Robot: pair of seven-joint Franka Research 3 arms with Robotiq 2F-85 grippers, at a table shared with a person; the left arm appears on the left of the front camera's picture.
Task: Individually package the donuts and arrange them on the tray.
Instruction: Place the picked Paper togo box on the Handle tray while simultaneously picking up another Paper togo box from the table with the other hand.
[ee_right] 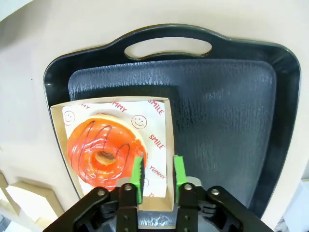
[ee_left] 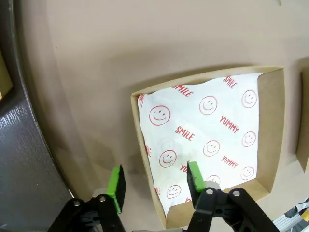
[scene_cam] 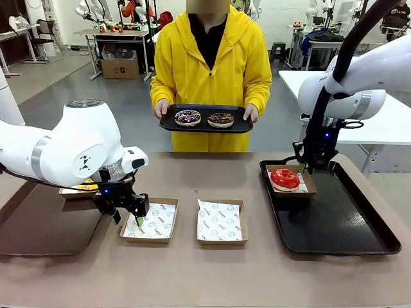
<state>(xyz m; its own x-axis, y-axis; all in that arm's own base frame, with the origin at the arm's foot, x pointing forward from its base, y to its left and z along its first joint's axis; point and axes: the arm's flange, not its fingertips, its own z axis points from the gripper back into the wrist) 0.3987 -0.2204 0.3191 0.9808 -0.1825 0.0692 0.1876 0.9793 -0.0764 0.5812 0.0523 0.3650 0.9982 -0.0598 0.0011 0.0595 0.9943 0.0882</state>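
1. Well, from the front: the glossy red donut (scene_cam: 284, 179) sits in a cardboard box (scene_cam: 311, 183) at the far-left corner of the black tray (scene_cam: 347, 224), with the right claw (scene_cam: 302, 168) at that box's far edge. The left claw (scene_cam: 128, 219) dips over the left box (scene_cam: 149, 239). A person (scene_cam: 205, 64) holds a held tray (scene_cam: 205, 127) bearing a dark donut (scene_cam: 187, 117) and a brown donut (scene_cam: 221, 120), both sprinkled.
2. Left wrist view: the left claw (ee_left: 155, 181) is closing, its green pads apart astride the left box's (ee_left: 137, 140) thin wall. Smiley-printed paper (ee_left: 207, 130) lines it.
3. Right wrist view: the right claw (ee_right: 158, 176) is released, its pads apart astride the box (ee_right: 57, 140) wall. The ring-shaped red donut (ee_right: 104, 152), dark-striped, lies inside on the pebbled tray (ee_right: 222, 106).
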